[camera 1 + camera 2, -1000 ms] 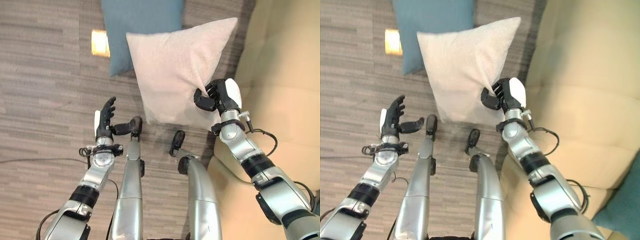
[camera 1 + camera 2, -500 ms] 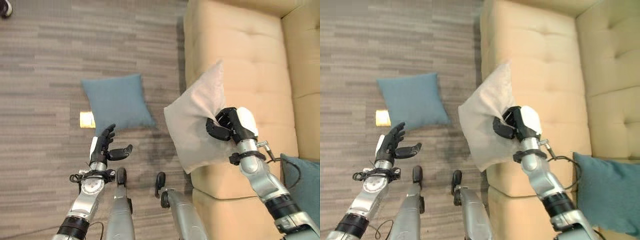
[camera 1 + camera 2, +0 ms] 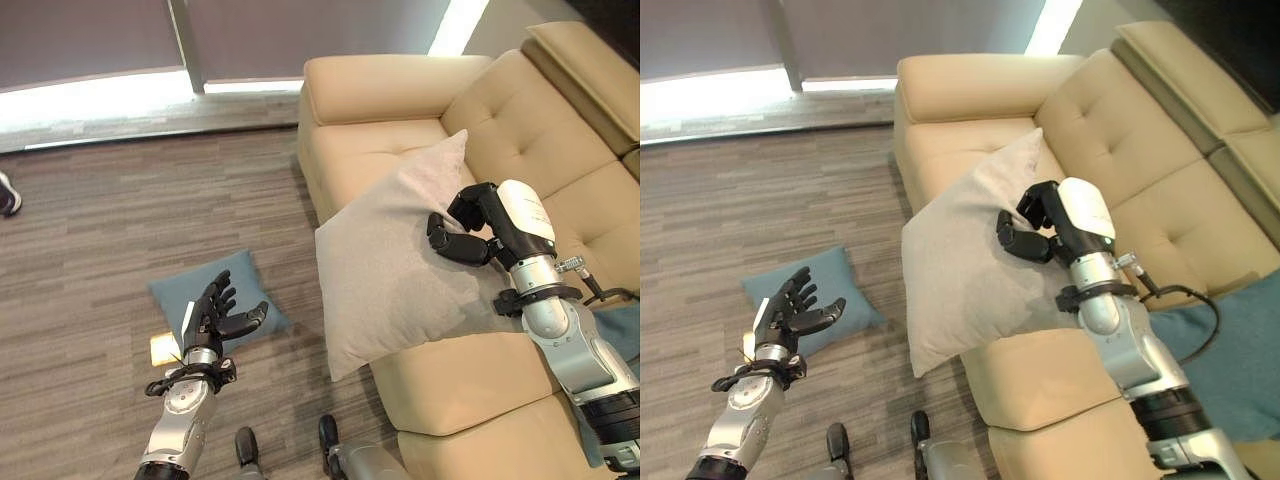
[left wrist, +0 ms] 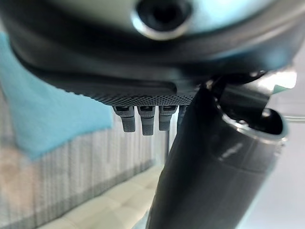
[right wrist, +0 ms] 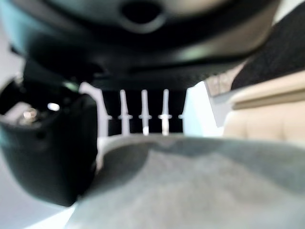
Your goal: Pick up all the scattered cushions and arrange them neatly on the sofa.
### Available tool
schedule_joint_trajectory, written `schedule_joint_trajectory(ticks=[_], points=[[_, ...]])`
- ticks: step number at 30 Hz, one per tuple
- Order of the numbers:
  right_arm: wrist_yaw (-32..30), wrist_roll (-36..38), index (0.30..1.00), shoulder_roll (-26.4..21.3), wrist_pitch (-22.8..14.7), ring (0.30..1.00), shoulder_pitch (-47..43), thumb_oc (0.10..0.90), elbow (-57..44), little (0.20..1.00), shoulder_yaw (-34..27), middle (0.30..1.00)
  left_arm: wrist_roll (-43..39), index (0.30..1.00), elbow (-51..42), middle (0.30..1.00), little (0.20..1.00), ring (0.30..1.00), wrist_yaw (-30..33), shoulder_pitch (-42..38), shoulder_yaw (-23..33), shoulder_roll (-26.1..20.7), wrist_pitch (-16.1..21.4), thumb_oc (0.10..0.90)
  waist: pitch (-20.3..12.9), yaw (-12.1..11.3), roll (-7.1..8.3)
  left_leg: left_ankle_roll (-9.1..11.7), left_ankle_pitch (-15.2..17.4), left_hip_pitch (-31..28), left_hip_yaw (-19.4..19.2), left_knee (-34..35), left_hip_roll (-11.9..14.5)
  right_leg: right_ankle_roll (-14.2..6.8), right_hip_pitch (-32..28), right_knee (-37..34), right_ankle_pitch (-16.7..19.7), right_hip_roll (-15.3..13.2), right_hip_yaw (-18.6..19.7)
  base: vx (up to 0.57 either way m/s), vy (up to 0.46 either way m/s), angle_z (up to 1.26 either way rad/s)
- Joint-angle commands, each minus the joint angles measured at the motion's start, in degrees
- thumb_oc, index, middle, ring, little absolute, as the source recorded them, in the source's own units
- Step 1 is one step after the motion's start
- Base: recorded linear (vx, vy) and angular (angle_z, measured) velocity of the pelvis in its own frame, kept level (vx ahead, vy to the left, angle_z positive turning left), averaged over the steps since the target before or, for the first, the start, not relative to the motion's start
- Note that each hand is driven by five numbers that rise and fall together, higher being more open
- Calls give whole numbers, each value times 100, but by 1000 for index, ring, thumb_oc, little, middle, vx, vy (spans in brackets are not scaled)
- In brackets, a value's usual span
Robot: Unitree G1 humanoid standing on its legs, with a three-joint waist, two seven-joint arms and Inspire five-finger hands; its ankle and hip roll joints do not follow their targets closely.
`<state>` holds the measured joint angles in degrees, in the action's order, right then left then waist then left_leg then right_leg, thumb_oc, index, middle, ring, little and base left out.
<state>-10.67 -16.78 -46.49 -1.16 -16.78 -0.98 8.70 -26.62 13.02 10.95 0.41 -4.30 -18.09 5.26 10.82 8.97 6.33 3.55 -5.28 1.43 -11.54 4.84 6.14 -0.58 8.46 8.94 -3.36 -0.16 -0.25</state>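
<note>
1. My right hand (image 3: pixel 470 228) has its fingers clamped on the beige cushion (image 3: pixel 395 265) at frame centre, poised above the sofa (image 3: pixel 520 130) seat for placement.
2. My left hand (image 3: pixel 215 318) hangs empty, fingers spread, lower left, above the blue cushion (image 3: pixel 245 282) on the floor (image 3: pixel 90 230).

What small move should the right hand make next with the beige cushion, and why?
Probably carry the beige cushion further over the sofa seat and lower it. The right hand grips it, and its lower corner hangs past the seat's front edge.

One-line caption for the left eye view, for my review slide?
Right robot hand holds a beige square fabric cushion over the tan sofa; a teal cushion lies on the floor.
</note>
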Motion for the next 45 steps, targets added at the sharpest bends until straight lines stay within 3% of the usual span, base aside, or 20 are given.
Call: schedule_joint_trajectory(ticks=[1, 4, 5, 9, 11, 26, 35, 45], points=[[-633, 405, 300, -137, -547, 300, -872, 400, -640, 300, -413, 300, -178, 900, 7, 900, 900, 900, -29, 174, -61, -161, 416, 800, -1216, 90, 331, -6, 1252, -166, -346, -809, -11, -553, -298, -755, 174, -75, -106, 2, 1, -27], [-633, 405, 300, -137, -547, 300, -872, 400, -640, 300, -413, 300, -178, 900, 7, 900, 900, 900, -29, 174, -61, -161, 416, 800, -1215, 89, 331, -6, 1252, -167, -346, -808, -11, -553, -298, -756, 174, -75, -106, 43, 25, -3], [-664, 555, 300, 11, -608, 300, -1592, 400, -1144, 300, -61, 300, -787, 900, 297, 900, 900, 900, 52, 285, -160, 206, 388, 800, -1396, 220, 234, -54, 1322, -507, -674, -682, -35, -593, -425, -808, 224, -4, 155, 129, 75, -9], [-710, 573, 300, 23, -622, 300, -1846, 400, -1226, 300, 56, 300, -843, 900, 443, 900, 900, 900, 49, 291, -209, 268, 356, 800, -1427, 251, 203, -62, 1320, -546, -743, -661, -37, -600, -414, -813, 240, 2, 214, 55, 39, -65], [-794, 760, 300, -57, -680, 300, -2468, 400, -1407, 300, 256, 300, -891, 900, 755, 900, 900, 900, -13, 212, -369, 309, 291, 800, -1471, 367, 136, -84, 1365, -617, -858, -643, -39, -628, -406, -781, 235, 11, 282, 41, 41, -21], [-896, 1028, 300, 281, -740, 300, -3476, 400, -1579, 300, 671, 300, -1495, 900, 929, 900, 900, 900, -312, -309, -782, 418, 305, 800, -1525, 601, 23, -113, 1409, -679, -1112, -625, -63, -697, -328, -775, 316, 21, 446, 1, 14, -12], [-786, 843, 300, 5, -648, 300, -3521, 400, -1376, 300, 766, 300, -1764, 900, 615, 900, 900, 900, -699, -268, -927, 406, 276, 800, -1496, 579, 43, -120, 1416, -653, -1129, -656, -58, -719, -330, -803, 336, -5, 438, -7, 4, -8], [-769, 714, 300, -71, -326, 300, -2952, 400, -927, 300, 811, 300, -3316, 900, 192, 900, 900, 900, -265, 250, -557, 1035, 588, 800, -1345, 312, 229, -114, 1375, -534, -959, -729, -26, -679, -381, -850, 333, -76, 212, -29, -24, 8]])
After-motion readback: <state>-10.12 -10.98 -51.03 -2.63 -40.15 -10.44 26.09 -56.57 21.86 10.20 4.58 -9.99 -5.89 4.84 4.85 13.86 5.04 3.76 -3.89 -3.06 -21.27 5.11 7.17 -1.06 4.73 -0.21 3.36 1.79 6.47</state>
